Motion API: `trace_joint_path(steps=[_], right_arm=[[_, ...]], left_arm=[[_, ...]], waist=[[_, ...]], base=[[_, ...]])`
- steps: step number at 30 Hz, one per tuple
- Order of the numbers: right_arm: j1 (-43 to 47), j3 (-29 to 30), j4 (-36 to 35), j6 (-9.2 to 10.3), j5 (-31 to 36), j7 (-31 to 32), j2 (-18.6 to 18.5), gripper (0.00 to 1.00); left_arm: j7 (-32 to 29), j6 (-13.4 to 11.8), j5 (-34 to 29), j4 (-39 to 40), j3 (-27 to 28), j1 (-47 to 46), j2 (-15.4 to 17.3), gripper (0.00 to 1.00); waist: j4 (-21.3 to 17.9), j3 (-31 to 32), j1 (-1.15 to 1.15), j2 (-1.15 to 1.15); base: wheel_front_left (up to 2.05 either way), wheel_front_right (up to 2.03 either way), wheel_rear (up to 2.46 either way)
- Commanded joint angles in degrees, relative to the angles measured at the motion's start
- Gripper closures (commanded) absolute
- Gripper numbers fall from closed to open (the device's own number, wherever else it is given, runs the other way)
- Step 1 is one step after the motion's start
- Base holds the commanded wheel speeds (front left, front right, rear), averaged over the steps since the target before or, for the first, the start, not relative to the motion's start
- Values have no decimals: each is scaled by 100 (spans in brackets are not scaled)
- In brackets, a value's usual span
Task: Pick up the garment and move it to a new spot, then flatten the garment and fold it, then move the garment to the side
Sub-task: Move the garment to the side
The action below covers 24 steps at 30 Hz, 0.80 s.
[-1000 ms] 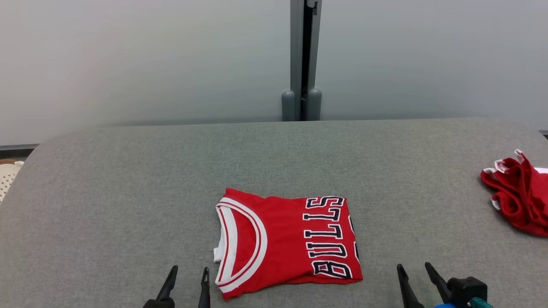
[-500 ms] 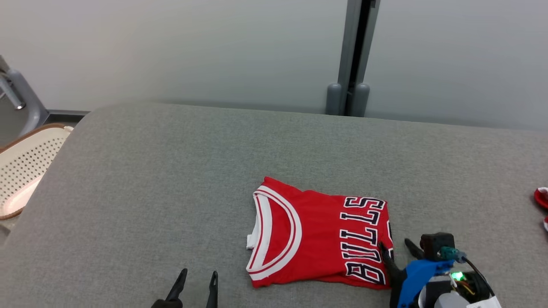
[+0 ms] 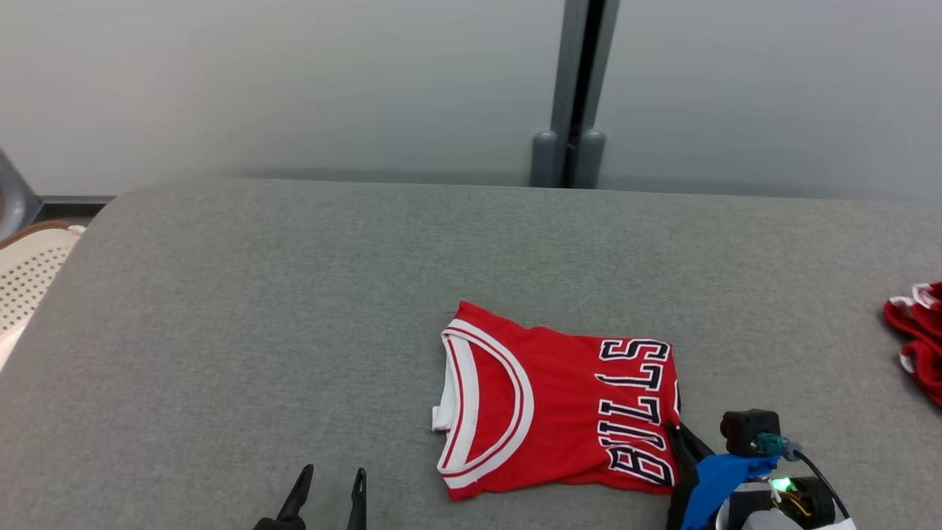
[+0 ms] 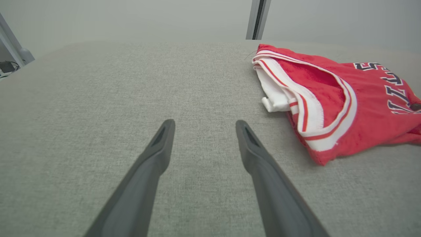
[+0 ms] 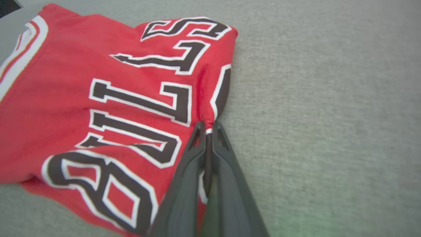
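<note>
The garment [image 3: 559, 405] is a red jersey with white trim and black "BULLS" lettering, folded into a rectangle on the grey table [image 3: 294, 294], its neckline facing left. At the jersey's right folded edge my right gripper [image 3: 675, 428] is shut, pinching the cloth. In the right wrist view the right gripper [image 5: 207, 126] has its two fingers closed together on the garment [image 5: 98, 98] at that fold. My left gripper [image 3: 331, 475] stands open near the front edge, left of the jersey, holding nothing. In the left wrist view the left gripper [image 4: 204, 123] points over bare table, with the garment [image 4: 329, 95] off to its right.
Another red garment [image 3: 916, 338] lies crumpled at the table's far right edge. A perforated cream chair seat [image 3: 26, 272] sits beyond the table's left end. A grey post [image 3: 570, 96] and pale wall stand behind the table.
My right gripper has moved in to the jersey's right edge and shut on it. The head camera has turned, shifting the whole picture. My left gripper stays open.
</note>
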<state>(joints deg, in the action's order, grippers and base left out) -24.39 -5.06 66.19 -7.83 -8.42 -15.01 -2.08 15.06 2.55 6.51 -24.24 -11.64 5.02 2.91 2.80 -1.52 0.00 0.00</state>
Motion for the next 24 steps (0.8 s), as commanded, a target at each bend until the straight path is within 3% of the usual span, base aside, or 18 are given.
trace_joint_path(steps=[1,12,18,24], right_arm=[[106,173,121,63,111,32,-160,100],[325,657,-538,44,524,-3,-123,100],[301,376,-788,39,213,-9,-104,100],[318,333,-978,38,160,-11,-99,100]], left_arm=[[14,0,44,50,1,-25,0,0],[14,-32,241,221,-288,-397,0,0],[14,15,227,235,-417,-590,1,0],[14,92,186,215,-600,-759,4,0]], waist=[[-290,110,0,0],[-1992,-104,0,0],[-2562,-262,0,0],[-2881,-404,0,0]], base=[[0,0,0],[0,0,0],[0,0,0],[0,0,0]])
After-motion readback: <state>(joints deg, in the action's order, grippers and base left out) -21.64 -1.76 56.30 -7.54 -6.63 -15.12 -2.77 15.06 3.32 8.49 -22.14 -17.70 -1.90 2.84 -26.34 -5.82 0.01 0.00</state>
